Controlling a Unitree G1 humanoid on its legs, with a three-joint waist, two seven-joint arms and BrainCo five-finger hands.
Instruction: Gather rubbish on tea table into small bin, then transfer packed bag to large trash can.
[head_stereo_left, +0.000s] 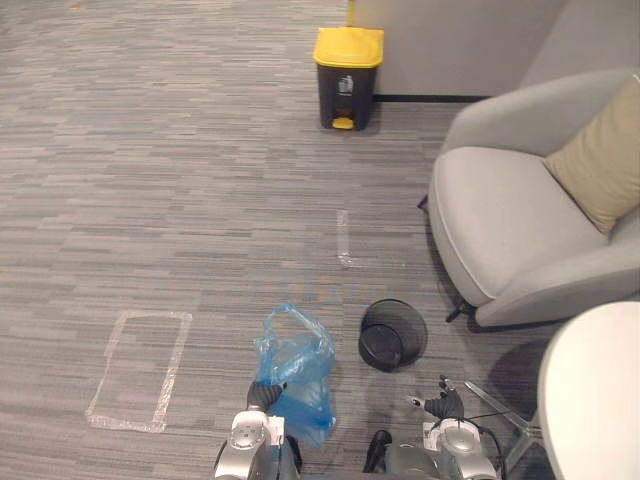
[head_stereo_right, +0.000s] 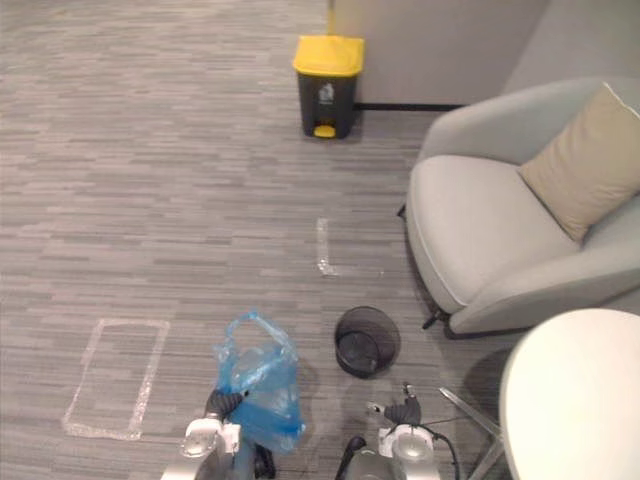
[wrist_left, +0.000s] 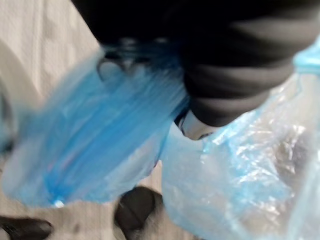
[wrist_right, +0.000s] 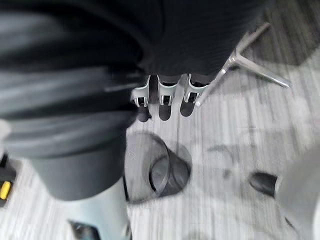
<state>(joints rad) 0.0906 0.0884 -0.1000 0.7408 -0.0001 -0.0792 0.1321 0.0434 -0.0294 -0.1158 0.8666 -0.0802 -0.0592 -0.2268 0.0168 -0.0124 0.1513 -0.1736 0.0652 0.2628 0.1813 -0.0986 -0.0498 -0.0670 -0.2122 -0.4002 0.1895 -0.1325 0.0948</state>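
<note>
Grips blue bag (head_stereo_left: 297, 365) in curled fingers of left hand (head_stereo_left: 265, 395), just beside small black mesh bin (head_stereo_left: 392, 335) standing upright on carpet (head_stereo_left: 150, 200) | holds right hand (head_stereo_left: 440, 405) straight-fingered, empty, near white tea table (head_stereo_left: 600, 400) | sees yellow-lidded trash can (head_stereo_left: 347, 78) well apart, beyond grey armchair (head_stereo_left: 500, 230).

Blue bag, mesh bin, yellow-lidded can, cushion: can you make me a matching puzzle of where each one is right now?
Things:
1. blue bag
2. mesh bin
3. yellow-lidded can
4. cushion

Places:
A. on the grey armchair
B. upright on the carpet
C. upright by the far wall
D. held by the left hand

Pairs: 1-D, 2-B, 3-C, 4-A.
</note>
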